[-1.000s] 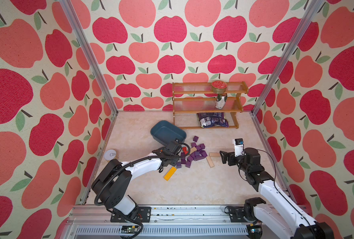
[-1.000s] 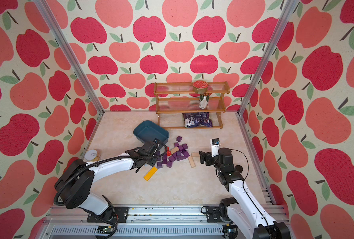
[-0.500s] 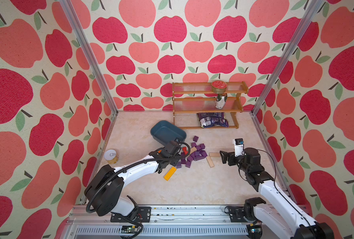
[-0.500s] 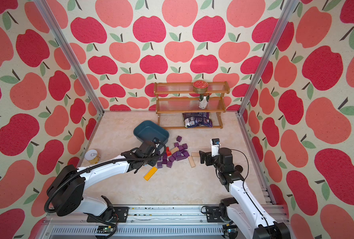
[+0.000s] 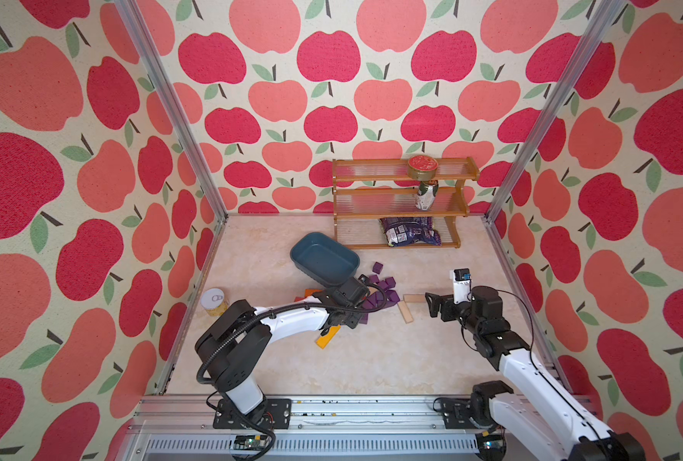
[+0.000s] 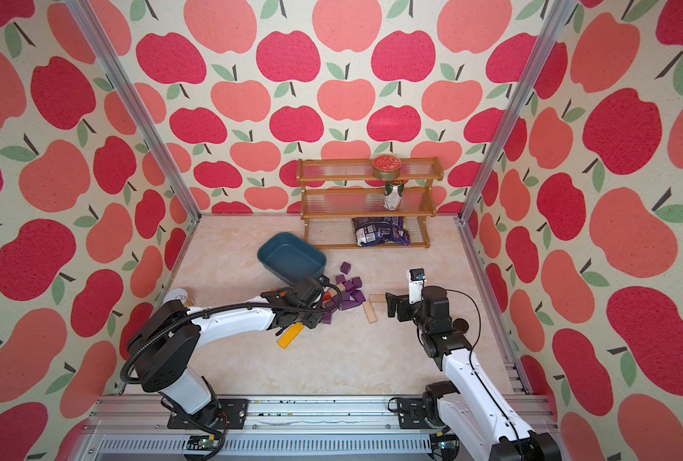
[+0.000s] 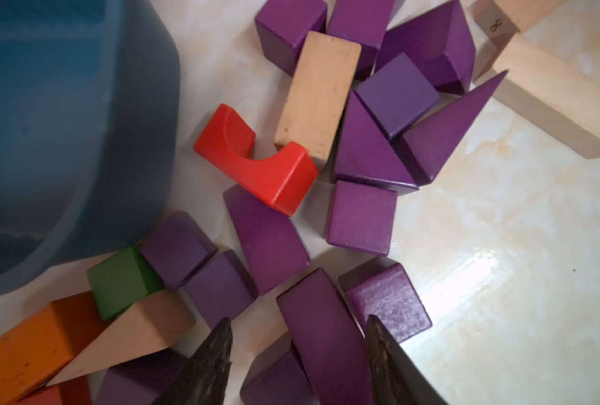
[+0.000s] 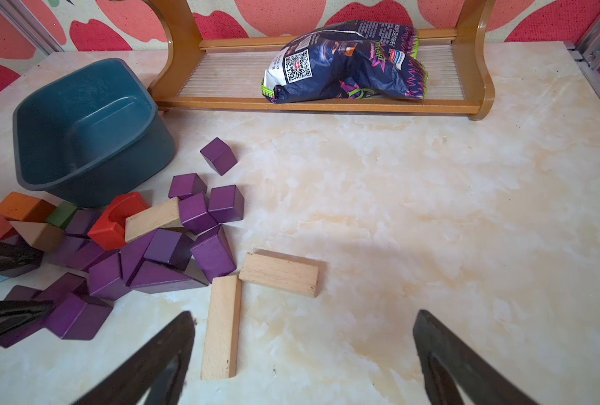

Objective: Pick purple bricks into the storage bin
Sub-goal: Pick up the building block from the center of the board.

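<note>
The right gripper (image 8: 304,312) hangs spread wide above two tan blocks (image 8: 277,275). The left gripper (image 7: 298,319), claws parted, straddles one of the purple bricks (image 7: 361,217) heaped on the table (image 8: 432,210) just beside the storage bin (image 8: 133,168).

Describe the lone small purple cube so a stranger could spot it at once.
Find the brown three-tier wooden rack at the back wall, then the dark teal plastic bin before it. Beside the bin lies a pile of blocks; this purple cube sits alone on the pile's rack side, touching nothing.
</note>
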Tool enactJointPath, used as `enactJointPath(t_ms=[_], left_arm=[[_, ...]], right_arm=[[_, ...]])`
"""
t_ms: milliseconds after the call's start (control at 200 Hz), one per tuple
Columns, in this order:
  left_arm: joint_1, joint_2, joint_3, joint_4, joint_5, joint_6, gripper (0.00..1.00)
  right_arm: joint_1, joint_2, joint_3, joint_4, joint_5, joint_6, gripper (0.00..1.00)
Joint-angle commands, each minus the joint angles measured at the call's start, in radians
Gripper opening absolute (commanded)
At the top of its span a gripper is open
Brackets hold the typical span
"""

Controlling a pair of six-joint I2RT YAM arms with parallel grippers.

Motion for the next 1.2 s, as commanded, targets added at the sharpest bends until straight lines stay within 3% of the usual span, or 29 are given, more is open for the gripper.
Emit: enactJointPath(t_ms=[0,160,320,700,820,925,1130,1190], left_arm=[[-0.025,0.037,0.053,-0.023,0.025,-0.011,0.59],[-0.030,0.063,0.075,0.016,0.088,-0.030,0.59],[-0.030,0.043,0.084,0.011,0.056,-0.029,0.59],[0.032,-0.195,-0.037,0.026,-0.001,-0.050,0.63],[0.094,-0.332,-0.124,0.026,-0.008,-0.080,0.69],[0.149,-0.447,-0.210,0.023,-0.010,-0.097,0.75],[0.203,-0.676,-0.356,0.021,-0.010,-0.104,1.00],[0.208,-0.741,-0.391,0.023,-0.013,-0.106,0.99]], right_arm=[[0.004,0.009,0.034,-0.048,0.019,0.023,0.99],[0.004,0.023,0.042,-0.055,0.025,0.027,0.99],[0.005,0.036,0.051,-0.073,0.028,0.032,0.99],[0.006,0.102,0.066,-0.089,-0.041,0.079,0.99],[0.032,0.137,0.070,-0.063,-0.083,0.110,0.99],[0.122,0.199,0.115,-0.075,-0.046,0.106,0.99],[0.276,0.379,0.261,-0.103,-0.004,0.110,0.99],[0.304,0.440,0.306,-0.101,-0.016,0.118,0.99]])
